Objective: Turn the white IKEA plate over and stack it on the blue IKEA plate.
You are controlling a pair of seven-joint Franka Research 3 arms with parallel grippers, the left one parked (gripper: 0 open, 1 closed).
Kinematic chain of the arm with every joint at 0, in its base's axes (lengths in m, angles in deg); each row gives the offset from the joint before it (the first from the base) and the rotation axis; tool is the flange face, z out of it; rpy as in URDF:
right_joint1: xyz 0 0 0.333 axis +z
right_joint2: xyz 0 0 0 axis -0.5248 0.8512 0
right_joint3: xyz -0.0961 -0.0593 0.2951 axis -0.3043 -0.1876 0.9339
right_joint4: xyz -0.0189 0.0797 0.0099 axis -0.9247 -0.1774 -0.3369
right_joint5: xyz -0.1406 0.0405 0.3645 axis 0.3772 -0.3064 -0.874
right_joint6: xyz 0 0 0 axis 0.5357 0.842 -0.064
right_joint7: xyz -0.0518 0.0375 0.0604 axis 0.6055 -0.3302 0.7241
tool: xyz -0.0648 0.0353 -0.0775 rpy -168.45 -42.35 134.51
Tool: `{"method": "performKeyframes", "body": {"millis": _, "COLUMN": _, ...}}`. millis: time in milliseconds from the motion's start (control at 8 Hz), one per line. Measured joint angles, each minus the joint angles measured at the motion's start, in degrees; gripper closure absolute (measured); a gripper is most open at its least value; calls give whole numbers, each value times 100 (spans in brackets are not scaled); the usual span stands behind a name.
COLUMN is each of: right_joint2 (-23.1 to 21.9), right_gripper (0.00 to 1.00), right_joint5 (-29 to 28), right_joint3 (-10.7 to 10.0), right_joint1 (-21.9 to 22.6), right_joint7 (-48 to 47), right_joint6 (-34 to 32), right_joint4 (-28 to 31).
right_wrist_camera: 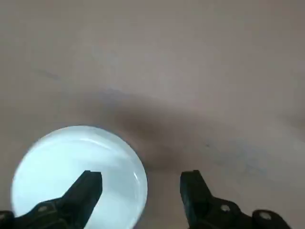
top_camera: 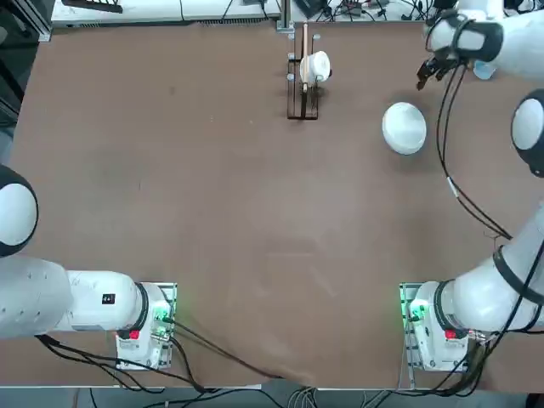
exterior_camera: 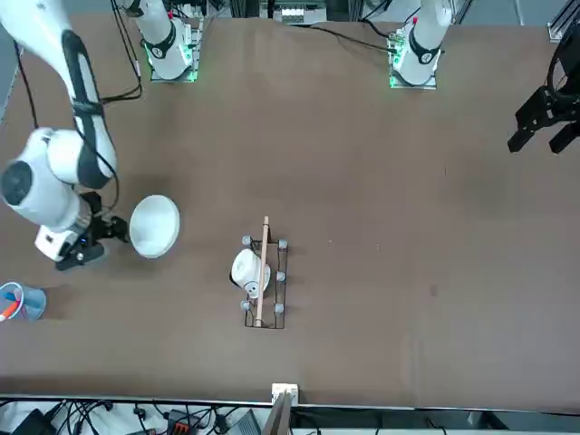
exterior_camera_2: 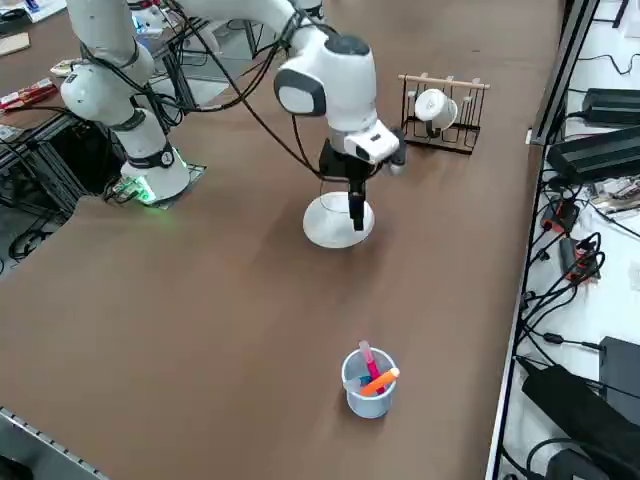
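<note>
Since only one round plate shows on the table, the step in hand is hard to pin down. The white plate (top_camera: 404, 127) lies flat on the robot's right side of the table, toward the far edge and well apart from the rack (top_camera: 303, 93). The wrist camera gives it a faint blue tinge, and I cannot tell whether it sits right way up or turned over. The blue plate shows nowhere on its own, and whether it lies hidden under the white one cannot be told either. The right pincer (right_wrist_camera: 140, 183) points down over the plate's rim with its fingers (right_wrist_camera: 86, 183) spread wide and nothing between them: one finger is over the plate, the other over bare table (right_wrist_camera: 200, 71). My reading is that this is either the approach for the first grasp or the stack already made and let go. If it is the approach, the next move calls for coming down so the rim sits between the fingers, one inside and one outside, closing firmly on that thin edge, then lifting high enough to roll the wrist and flip the plate before setting it down; a shallow bite could let smooth plastic slip. Counted: one plate in view, one white cup (top_camera: 316, 66) hung on one black wire rack, one clear blue tumbler (exterior_camera_2: 368, 383) holding coloured sticks, one working pincer.
</note>
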Motion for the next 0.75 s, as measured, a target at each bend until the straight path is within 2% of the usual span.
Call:
{"method": "performKeyframes", "body": {"millis": 250, "right_joint2": 204, "right_gripper": 0, "right_joint5": 0, "right_joint3": 1, "right_joint1": 15, "right_joint7": 0, "right_joint6": 639, "right_joint4": 415}}
{"method": "performKeyframes", "body": {"millis": 750, "right_joint2": 206, "right_gripper": 0, "right_joint5": 0, "right_joint3": 1, "right_joint1": 21, "right_joint7": 0, "right_joint6": 771, "right_joint4": 612}}
